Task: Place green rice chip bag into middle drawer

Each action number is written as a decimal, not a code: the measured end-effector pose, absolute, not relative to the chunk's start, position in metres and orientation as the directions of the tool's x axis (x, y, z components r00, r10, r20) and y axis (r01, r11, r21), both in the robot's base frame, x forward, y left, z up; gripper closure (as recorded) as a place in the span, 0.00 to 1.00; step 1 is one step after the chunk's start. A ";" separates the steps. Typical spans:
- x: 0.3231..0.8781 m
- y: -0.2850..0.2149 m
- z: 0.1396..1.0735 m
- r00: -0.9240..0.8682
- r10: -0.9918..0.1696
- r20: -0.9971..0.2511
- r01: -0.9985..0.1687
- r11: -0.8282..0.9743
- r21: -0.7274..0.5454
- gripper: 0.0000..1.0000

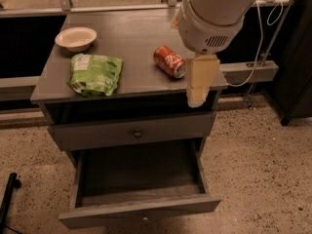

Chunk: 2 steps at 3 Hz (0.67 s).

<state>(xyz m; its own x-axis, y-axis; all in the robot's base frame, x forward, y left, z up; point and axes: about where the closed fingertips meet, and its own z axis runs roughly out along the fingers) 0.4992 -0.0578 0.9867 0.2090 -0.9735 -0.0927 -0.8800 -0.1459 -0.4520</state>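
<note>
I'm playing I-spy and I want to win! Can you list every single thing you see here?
green rice chip bag: one, bright green, lying on the cabinet top, front left
soda can: one, red, on its side, to the right of the bag
bowl: one, cream, on the top behind the bag
cabinet: one, grey, middle of the view
knob drawer: one, grey, shut, just under the top
middle drawer: one, grey, pulled open below the shut one
cable: one, white, hanging at the right
floor: speckled tan, all around
arm: one, white, above the cabinet's right side
gripper: one, cream, hanging at the cabinet's front right edge, near the can
</note>
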 end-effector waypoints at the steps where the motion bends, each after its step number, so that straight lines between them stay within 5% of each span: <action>1: 0.497 -0.046 0.989 0.286 -0.957 -0.045 -0.866 -0.238 -0.439 0.00; 2: 0.518 0.020 0.957 0.589 -0.796 0.136 -0.721 -0.594 -0.356 0.00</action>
